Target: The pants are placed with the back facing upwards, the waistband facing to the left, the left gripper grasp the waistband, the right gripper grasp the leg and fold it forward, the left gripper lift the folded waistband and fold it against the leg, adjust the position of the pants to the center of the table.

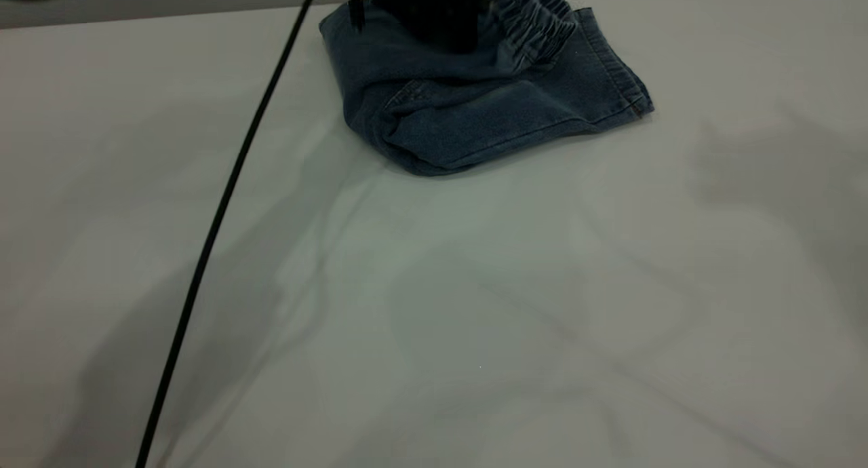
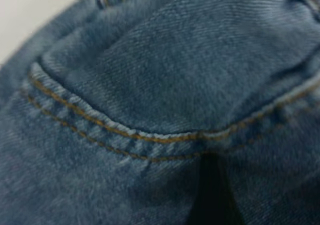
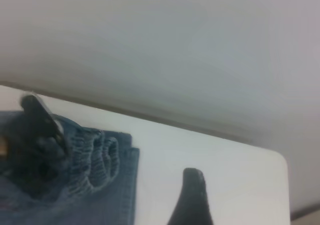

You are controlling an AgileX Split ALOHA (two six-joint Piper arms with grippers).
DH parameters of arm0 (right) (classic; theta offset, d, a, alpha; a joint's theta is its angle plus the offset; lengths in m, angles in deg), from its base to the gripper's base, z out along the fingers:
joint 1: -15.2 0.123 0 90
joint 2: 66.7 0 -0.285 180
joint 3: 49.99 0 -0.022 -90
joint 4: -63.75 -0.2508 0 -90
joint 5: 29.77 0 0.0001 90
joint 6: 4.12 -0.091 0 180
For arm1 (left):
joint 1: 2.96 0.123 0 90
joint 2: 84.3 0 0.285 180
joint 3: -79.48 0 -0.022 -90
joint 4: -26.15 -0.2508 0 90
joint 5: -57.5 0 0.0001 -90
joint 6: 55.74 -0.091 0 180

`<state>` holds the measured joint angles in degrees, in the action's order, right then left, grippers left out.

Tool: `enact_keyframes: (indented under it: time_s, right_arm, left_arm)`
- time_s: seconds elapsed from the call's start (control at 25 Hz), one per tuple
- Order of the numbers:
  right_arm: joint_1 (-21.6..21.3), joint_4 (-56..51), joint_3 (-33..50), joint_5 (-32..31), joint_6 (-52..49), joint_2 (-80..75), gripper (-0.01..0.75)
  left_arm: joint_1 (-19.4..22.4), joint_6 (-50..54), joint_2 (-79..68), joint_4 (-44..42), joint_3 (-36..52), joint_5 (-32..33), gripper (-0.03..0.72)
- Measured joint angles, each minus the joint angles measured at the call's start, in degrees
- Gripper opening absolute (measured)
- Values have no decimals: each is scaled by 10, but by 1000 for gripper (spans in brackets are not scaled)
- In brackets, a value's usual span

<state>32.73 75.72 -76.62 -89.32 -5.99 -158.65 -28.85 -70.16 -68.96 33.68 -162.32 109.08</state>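
Left jaws' opening untellable (pressed against folded pants (image 1: pixel 475 108)); right jaws (image 3: pixel 192 195) off cloth, opening unclear.

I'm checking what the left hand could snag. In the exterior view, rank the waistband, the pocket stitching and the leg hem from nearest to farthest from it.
1. waistband: its gathers lie right beside the left hand, on the view's right.
2. pocket stitching: a little in front of the hand, toward the camera.
3. leg hem: at the far right edge of the pants.
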Motion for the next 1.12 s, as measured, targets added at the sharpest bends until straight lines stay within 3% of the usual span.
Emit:
enact_keyframes:
  time_s: [0.24,0.56,0.76,1.12]
  right_arm:
    - [0,-14,0,-17,0,19,498]
    - [0,-17,0,-3,0,17,498]
    - [0,-17,0,-2,0,17,498]
    - [0,-17,0,-1,0,17,498]
  left_arm:
    - [0,0,-21,1,-1,35,454]
    - [-1,-2,-10,-10,-4,194,454]
    - [-1,0,12,-51,-15,198,454]
    - [-1,15,58,-33,-18,186,454]
